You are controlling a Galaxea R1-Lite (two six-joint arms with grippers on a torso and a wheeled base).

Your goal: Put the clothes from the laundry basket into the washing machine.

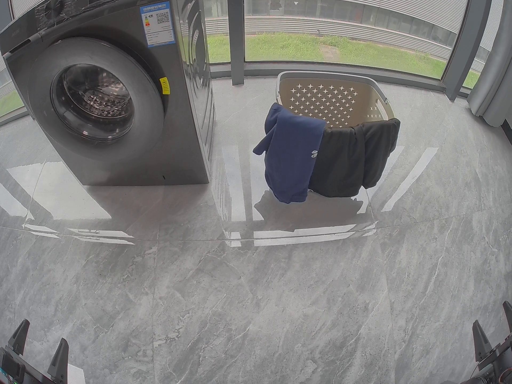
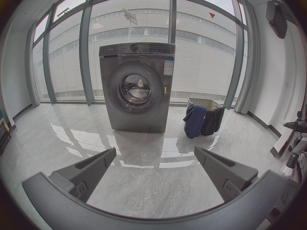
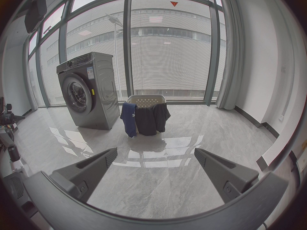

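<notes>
Your left end effector (image 1: 41, 342) and right end effector (image 1: 493, 321) sit released, empty, in the lower corners. 2 clothes, blue garment (image 1: 290, 156) and black garment (image 1: 349, 158), drape the laundry basket (image 1: 325, 100) rim at centre-right. Snagged fabric could tip it; the washing machine (image 1: 106, 97) door looks shut.

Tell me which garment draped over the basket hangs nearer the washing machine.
The navy blue garment: it hangs over the laundry basket rim on the washing machine side, partly overlapping the black garment, which hangs on the farther side.
</notes>
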